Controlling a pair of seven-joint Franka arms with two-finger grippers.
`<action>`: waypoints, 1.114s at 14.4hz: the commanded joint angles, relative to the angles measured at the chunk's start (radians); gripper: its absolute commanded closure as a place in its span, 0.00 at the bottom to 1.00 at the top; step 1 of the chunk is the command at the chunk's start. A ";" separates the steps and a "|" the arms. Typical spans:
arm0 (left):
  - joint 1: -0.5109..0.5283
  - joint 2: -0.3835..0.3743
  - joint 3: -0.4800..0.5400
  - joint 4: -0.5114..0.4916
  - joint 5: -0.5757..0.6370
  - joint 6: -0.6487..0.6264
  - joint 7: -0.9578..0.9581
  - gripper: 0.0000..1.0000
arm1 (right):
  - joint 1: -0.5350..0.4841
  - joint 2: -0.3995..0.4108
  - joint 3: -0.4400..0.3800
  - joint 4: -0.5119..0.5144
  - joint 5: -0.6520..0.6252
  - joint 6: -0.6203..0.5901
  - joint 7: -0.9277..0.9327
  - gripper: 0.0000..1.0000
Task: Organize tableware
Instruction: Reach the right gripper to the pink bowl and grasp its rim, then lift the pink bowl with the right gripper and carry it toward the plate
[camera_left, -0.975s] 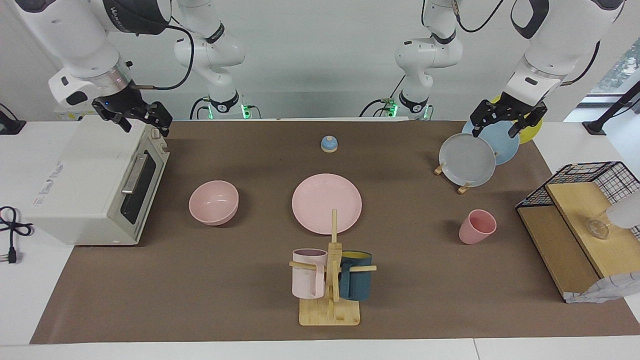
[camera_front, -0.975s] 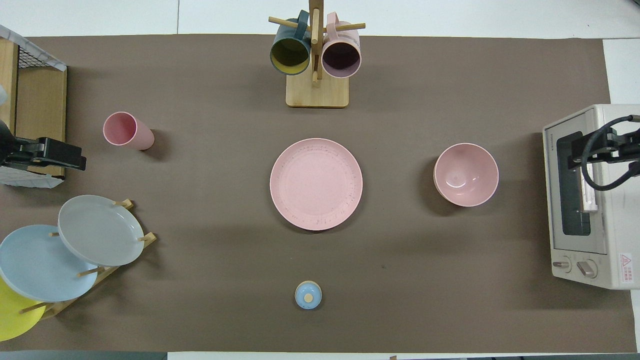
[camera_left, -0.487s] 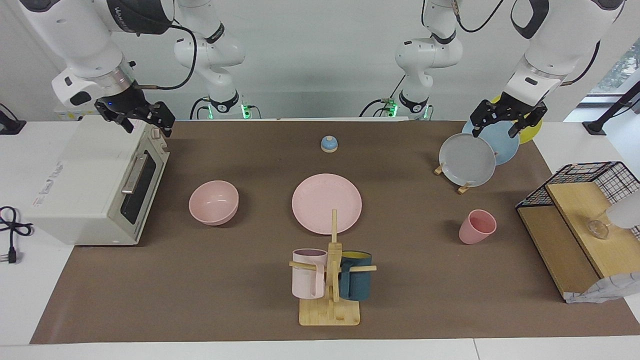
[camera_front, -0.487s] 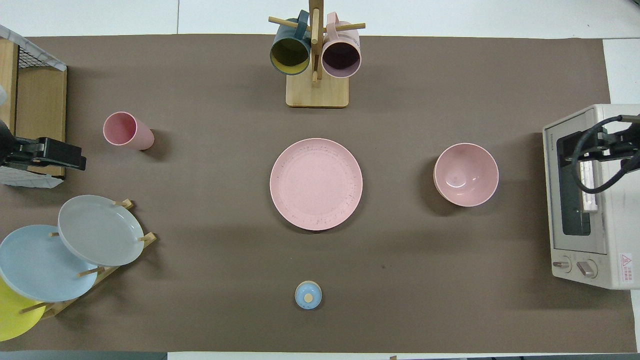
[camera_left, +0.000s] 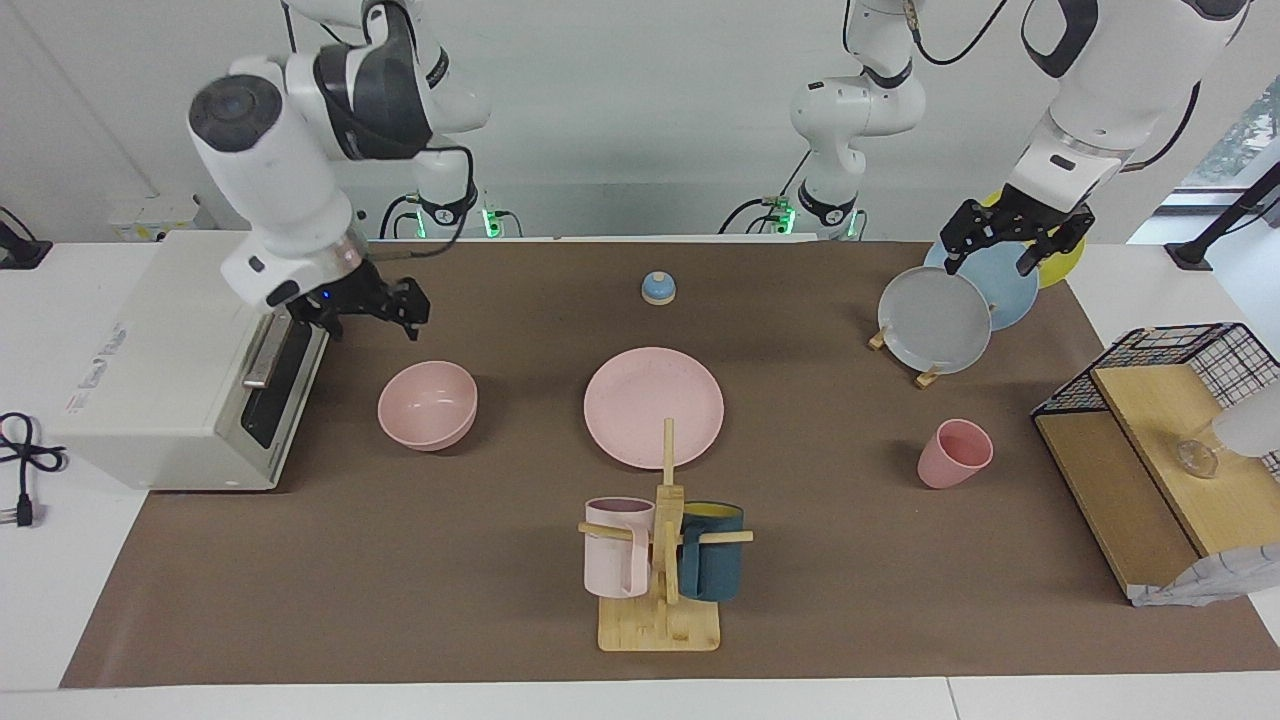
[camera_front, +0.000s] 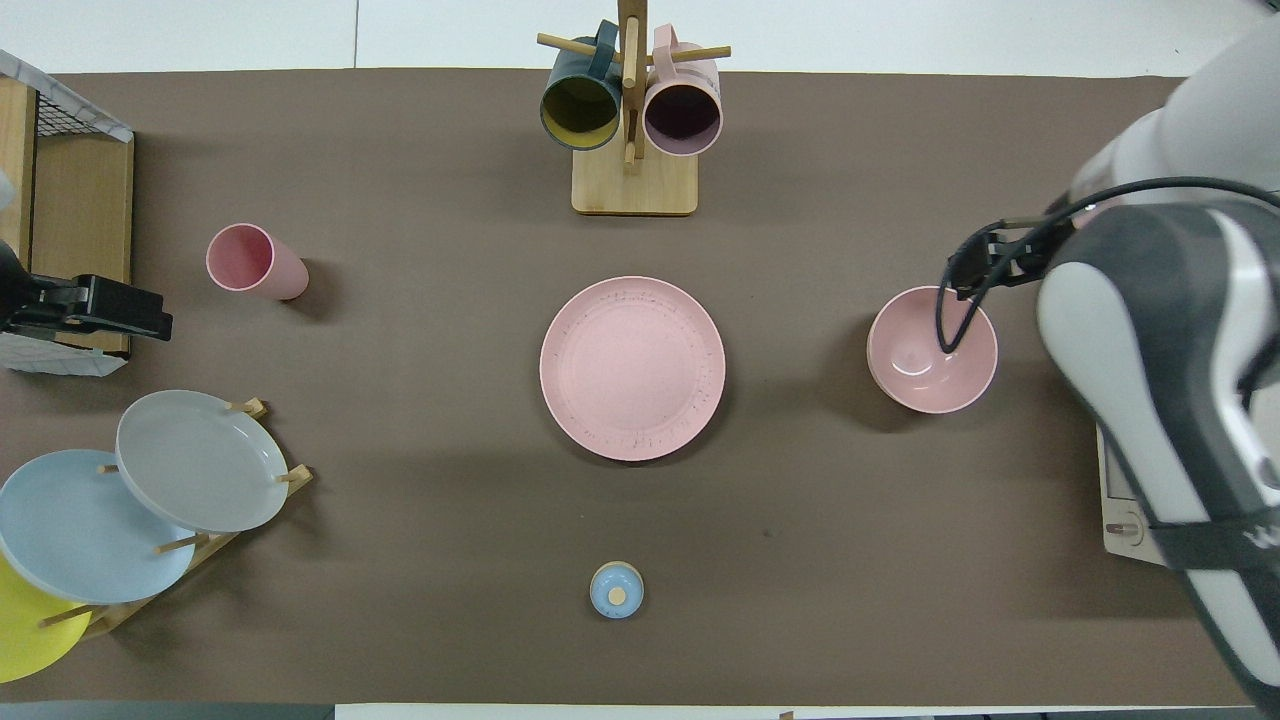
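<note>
The pink plate (camera_left: 654, 405) (camera_front: 632, 368) lies flat at the middle of the mat. The pink bowl (camera_left: 428, 403) (camera_front: 915, 365) stands beside it toward the right arm's end. The pink cup (camera_left: 955, 453) (camera_front: 255, 262) stands upright toward the left arm's end. My right gripper (camera_left: 375, 318) (camera_front: 975, 270) is open and empty, up in the air between the toaster oven and the bowl, touching neither. My left gripper (camera_left: 992, 252) (camera_front: 100, 305) is open and empty, waiting high up between the plate rack and the pink cup.
A toaster oven (camera_left: 170, 370) (camera_front: 1120, 510) stands at the right arm's end. A mug tree (camera_left: 660, 560) (camera_front: 632, 120) with two mugs stands farther out than the plate. A rack of grey, blue and yellow plates (camera_left: 935, 320) (camera_front: 200, 460), a small blue knob (camera_left: 658, 288) (camera_front: 616, 590) and a wire shelf (camera_left: 1150, 440) (camera_front: 70, 200) also stand here.
My right arm has swung off the toaster oven's top and down toward the bowl. My left arm and all the tableware have not moved.
</note>
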 joint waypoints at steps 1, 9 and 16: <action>-0.005 -0.007 0.005 0.001 0.019 0.001 -0.008 0.00 | -0.009 -0.010 0.087 -0.154 -0.006 0.184 0.098 0.00; -0.017 -0.010 0.003 -0.008 0.019 0.007 -0.010 0.00 | 0.005 -0.004 0.114 -0.384 -0.007 0.430 0.114 0.00; -0.016 -0.012 0.005 -0.011 0.019 0.004 -0.013 0.00 | 0.007 -0.041 0.112 -0.490 -0.030 0.487 0.048 0.93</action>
